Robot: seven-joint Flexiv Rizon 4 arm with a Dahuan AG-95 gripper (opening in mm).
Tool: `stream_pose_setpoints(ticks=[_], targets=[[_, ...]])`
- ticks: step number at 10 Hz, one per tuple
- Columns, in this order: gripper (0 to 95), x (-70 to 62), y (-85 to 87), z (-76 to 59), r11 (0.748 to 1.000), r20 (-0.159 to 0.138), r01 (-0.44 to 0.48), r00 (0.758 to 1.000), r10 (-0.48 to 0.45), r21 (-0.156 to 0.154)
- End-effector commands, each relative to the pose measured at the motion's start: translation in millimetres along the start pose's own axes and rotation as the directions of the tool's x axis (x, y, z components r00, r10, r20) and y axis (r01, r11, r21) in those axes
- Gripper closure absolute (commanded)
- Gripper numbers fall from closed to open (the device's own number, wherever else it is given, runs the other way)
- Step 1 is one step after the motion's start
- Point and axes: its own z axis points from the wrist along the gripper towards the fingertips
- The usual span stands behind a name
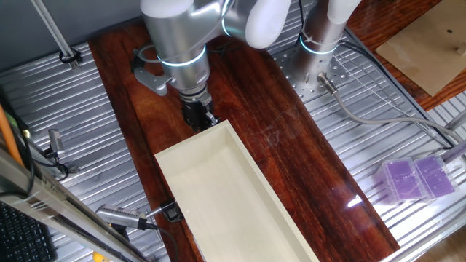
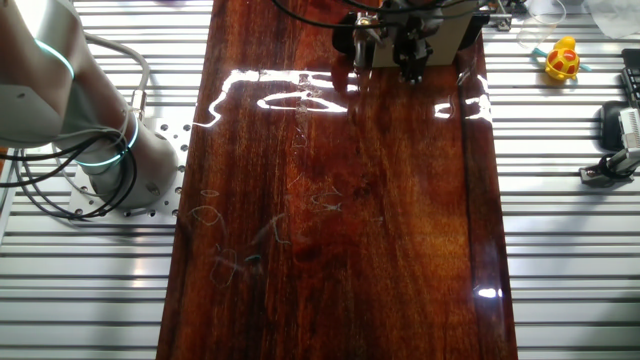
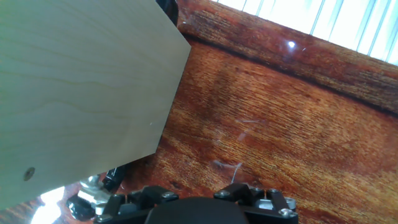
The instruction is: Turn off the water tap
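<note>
The water tap is probably the small shiny metal piece [image 3: 93,182] that is peeking out under the corner of the wooden box [image 1: 262,185], low in the hand view. It is looking rigid, smooth and slippery, so I would grip its handle squarely. The pincer [image 1: 198,115] is hovering over the tabletop [image 1: 291,160] at the box end and covering the tap. It is released, not clenched.

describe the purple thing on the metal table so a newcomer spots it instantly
In one fixed view, start at the long dark red-brown wooden board and look right, across the ribbed metal table. Near the right edge lies a clear plastic box with purple contents, two compartments side by side. Nothing else there is purple.
</note>
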Motion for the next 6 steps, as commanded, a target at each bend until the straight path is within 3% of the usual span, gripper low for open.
stream_pose_setpoints(ticks=[1, 6], targets=[[19.0, 2.3, -1.1, -0.2, 1.000, -0.002, 0.012, 1.000, -0.012, 0.005], [19.0, 10.7, -2.2, 3.2, 1.000, 0.000, -0.002, 1.000, 0.002, -0.002]])
